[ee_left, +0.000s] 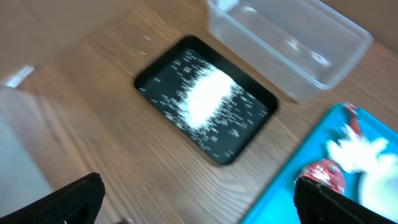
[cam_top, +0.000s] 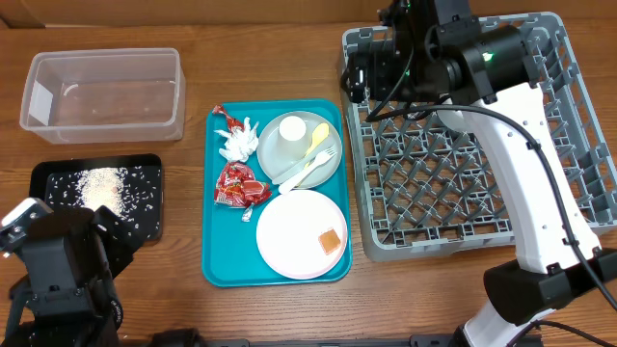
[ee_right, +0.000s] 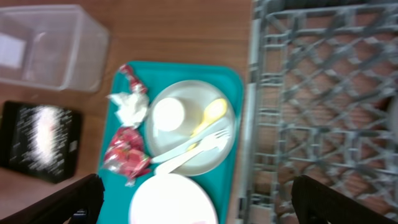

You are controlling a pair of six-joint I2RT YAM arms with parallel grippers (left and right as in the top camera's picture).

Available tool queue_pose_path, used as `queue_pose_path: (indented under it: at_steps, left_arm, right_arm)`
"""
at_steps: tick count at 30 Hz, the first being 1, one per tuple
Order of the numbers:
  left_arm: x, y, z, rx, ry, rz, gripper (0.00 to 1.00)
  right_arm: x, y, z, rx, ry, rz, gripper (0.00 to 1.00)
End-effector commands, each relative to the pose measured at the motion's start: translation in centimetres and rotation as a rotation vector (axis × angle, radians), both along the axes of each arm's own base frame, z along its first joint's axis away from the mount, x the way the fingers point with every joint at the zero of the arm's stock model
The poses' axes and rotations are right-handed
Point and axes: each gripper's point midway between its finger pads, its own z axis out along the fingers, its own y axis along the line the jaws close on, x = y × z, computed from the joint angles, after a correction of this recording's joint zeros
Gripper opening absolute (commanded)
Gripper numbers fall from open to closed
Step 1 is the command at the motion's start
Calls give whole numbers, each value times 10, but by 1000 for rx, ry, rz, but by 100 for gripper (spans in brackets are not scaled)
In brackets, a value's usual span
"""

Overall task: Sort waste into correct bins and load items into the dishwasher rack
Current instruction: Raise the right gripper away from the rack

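On the teal tray (cam_top: pixel 217 246) lie a red wrapper (cam_top: pixel 239 185), a white napkin (cam_top: pixel 238 143), a grey plate (cam_top: pixel 280 166) bearing a white cup (cam_top: pixel 292 135), yellow spoon (cam_top: pixel 316 140) and fork (cam_top: pixel 308 172), and a white plate (cam_top: pixel 289 236) with an orange cube (cam_top: pixel 330 241). White rice (cam_top: pixel 99 186) lies in the black tray (cam_top: pixel 145 217), behind it stands the clear tub (cam_top: pixel 101 92). The grey rack (cam_top: pixel 482 154) is at the right. My right gripper (ee_right: pixel 202 208) hovers open near the teal tray's far right corner. My left gripper (ee_left: pixel 202 211) is open over wood near the black tray (ee_left: pixel 249 134).
My right arm (cam_top: pixel 463 58) reaches across the rack's far left corner. The left arm's gripper and wrist fill the near left corner of the wooden table. A white label (cam_top: pixel 40 101) is stuck to the tub's left wall.
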Motion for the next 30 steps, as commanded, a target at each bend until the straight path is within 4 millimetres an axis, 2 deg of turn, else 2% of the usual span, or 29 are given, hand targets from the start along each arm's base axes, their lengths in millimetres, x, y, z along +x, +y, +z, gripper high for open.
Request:
queue_pose_path:
  at_steps: [1, 4, 7, 9, 12, 13, 14, 15, 18, 23, 30]
  left_arm:
    - [12, -39, -6, -191, -35, -150, 100]
    - [20, -85, -8, -394, -56, -329, 100]
    - [21, -109, -7, -453, -47, -477, 100]
    - [21, -115, -8, -452, -34, -542, 100]
    - [21, -115, -16, -459, -11, -538, 100]
    - [21, -115, -19, -472, -4, -527, 98]
    - [21, -116, -23, -491, 4, -509, 89]
    - [20, -116, -27, -506, 16, -499, 86]
    - [17, -120, -42, -529, 62, -512, 86]
    - [11, -135, -71, -583, 149, -611, 86]
    - [5, -153, -103, -676, 273, -699, 78]
  right_arm:
    - [16, -43, 6, -132, -71, -132, 100]
    - [27, -84, 6, -207, -88, -243, 100]
    - [32, -117, 6, -219, -80, -321, 100]
    - [34, -136, 5, -222, -71, -364, 100]
    - [34, -164, 4, -228, -57, -428, 100]
    - [33, -173, 3, -230, -50, -447, 100]
    - [32, -183, 3, -232, -42, -469, 100]
    - [31, -191, 2, -233, -36, -488, 100]
    - [30, -213, 2, -234, -29, -539, 100]
    - [27, -235, 2, -236, -23, -590, 100]
    - [27, -237, 2, -236, -23, -595, 100]
